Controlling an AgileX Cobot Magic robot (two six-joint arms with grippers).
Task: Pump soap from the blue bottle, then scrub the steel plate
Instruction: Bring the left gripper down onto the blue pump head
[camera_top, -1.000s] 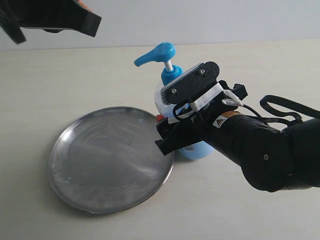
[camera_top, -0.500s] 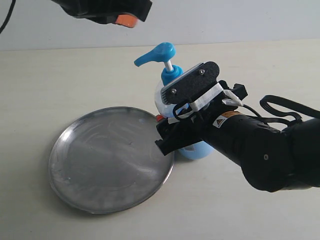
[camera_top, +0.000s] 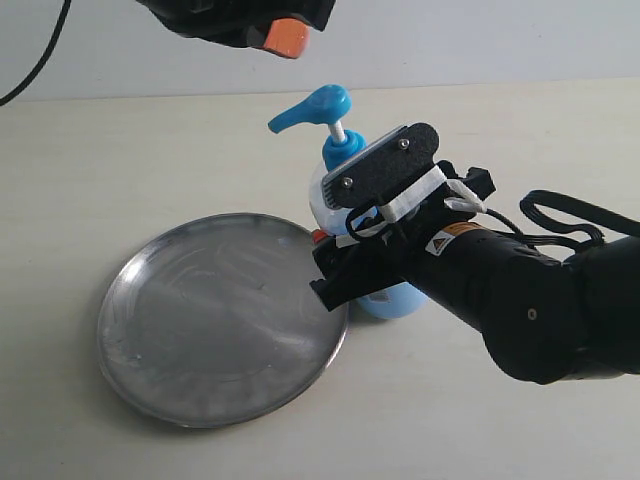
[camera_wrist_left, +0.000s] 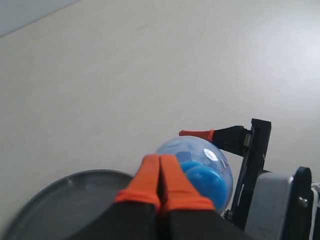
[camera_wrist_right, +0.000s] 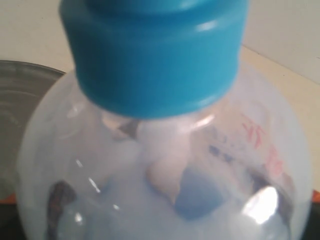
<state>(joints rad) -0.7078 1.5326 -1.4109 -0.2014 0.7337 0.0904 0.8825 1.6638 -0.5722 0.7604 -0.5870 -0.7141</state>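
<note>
On the left of the pale table (camera_top: 120, 160), the steel plate (camera_top: 222, 318) is seen lying flat, its dull grey surface marked with smears and scratches. No clear blob of liquid can be made out on it.

Above the plate's far edge, at the top of the exterior view, the left gripper (camera_top: 285, 35) is held in the air, well clear of the plate. In the left wrist view the left gripper (camera_wrist_left: 160, 180) is seen directly over the pump head, and its orange fingertips (camera_wrist_left: 145, 180) are pressed together with nothing between them.

Just right of the plate, the blue bottle (camera_top: 335, 150) is stood upright on the table, its base touching or nearly touching the plate's rim. Its blue pump head (camera_top: 312, 108) is pointed towards the plate side.

Further right, the bottle's clear body is enclosed by the right gripper (camera_top: 330, 240), whose fingers are spread wide on either side. One orange pad (camera_wrist_left: 197, 134) is seen against the bottle's wall. In the right wrist view the bottle's blue collar (camera_wrist_right: 155, 50) and clear body fill most of the frame. The black right arm (camera_top: 540, 310) is stretched in from the right edge.
</note>
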